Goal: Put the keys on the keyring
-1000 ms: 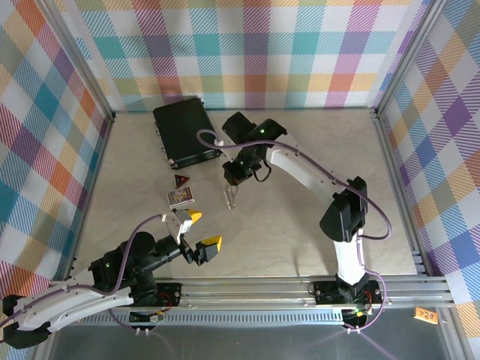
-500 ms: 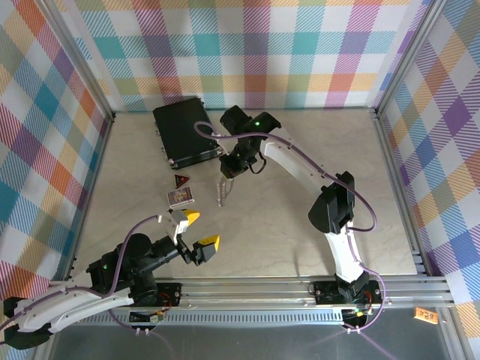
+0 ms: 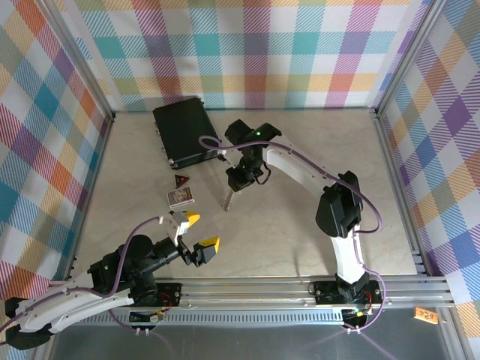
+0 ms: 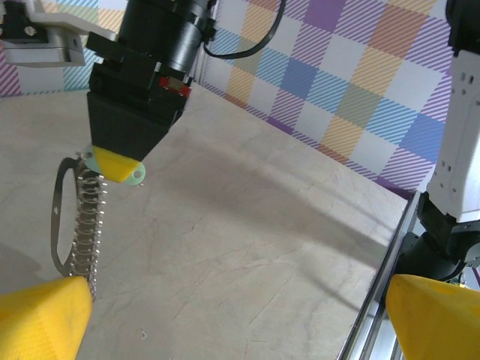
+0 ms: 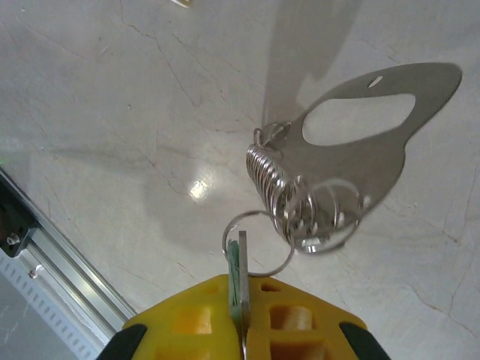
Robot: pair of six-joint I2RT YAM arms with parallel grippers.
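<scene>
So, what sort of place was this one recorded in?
Probably a robot test cell, not a home: plaid backdrop walls, aluminium frame posts, and a mounting rail along the near edge of the table.

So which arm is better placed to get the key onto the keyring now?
Right. The right gripper is shut on the key, right at the small rings of the keyring. The left gripper is open, holding nothing, near its own base and apart from both.
</scene>
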